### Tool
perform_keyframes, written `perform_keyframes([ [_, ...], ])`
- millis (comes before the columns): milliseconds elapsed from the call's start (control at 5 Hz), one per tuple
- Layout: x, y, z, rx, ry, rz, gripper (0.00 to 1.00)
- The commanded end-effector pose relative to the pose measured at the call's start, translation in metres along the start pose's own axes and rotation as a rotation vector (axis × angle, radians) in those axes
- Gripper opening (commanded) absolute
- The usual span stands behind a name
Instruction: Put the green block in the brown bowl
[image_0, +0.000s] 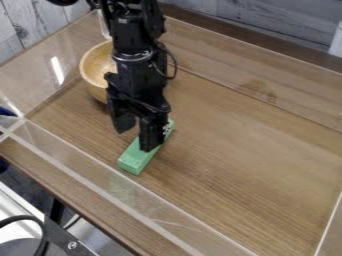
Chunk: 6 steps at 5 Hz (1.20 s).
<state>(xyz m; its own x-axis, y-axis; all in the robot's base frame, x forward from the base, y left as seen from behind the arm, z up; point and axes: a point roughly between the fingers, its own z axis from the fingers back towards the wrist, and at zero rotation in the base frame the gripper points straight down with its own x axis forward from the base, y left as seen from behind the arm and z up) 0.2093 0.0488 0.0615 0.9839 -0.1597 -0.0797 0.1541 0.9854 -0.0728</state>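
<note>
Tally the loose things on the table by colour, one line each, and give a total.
Green: 1, the green block, lying on the table under the gripper.
Brown: 1, the brown bowl, behind the arm.
Total: 2

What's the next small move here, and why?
Probably shift the open jaws right to straddle the green block. The gripper points straight down over the block's far end with its jaws open, one finger over the block and the other off to its left, and the block lies flat on the table, not lifted. The brown bowl waits behind the arm, so a firm grip likely comes before any lift toward it.
</note>
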Motion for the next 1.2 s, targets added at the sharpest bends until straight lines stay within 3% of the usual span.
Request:
perform_keyframes([
  [0, 0.015, 0.006, 0.017, 0.026, -0.050, -0.019, 1.00],
  [200, 0.020, 0.007, 0.017, 0.024, -0.034, -0.040, 1.00],
  [400, 0.019, 0.010, 0.007, 0.024, -0.058, -0.011, 1.00],
  [1000, 0.028, 0.011, -0.015, 0.053, 0.010, 0.018, 1.00],
])
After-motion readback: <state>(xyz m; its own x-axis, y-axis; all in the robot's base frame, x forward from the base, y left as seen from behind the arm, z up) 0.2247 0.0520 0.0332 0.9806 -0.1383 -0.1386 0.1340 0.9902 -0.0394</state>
